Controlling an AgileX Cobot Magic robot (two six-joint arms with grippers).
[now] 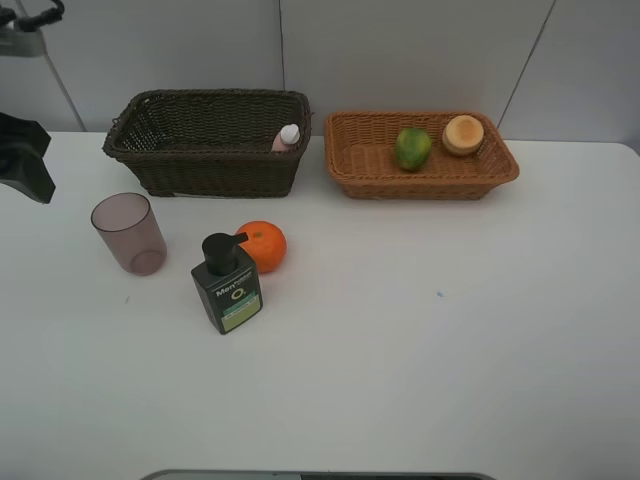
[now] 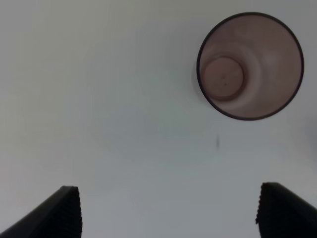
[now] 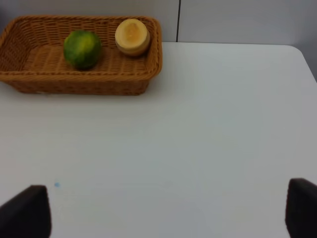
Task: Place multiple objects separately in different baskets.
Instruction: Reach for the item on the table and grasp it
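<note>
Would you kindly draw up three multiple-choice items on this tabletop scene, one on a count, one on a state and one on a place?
1. How many fruits lie in the tan basket?
A. one
B. two
C. three

2. The pink cup on the table is:
A. upright, mouth up
B. upside down
C. lying on its side

3. Where is the pink spray bottle?
A. in the tan basket
B. on the table
C. in the dark basket

Answers:
1 A, since only the green fruit and a bread bun lie there.
2 A, since the left wrist view looks down its open mouth to the base.
3 C, since its cap pokes up at that basket's right end.
</note>
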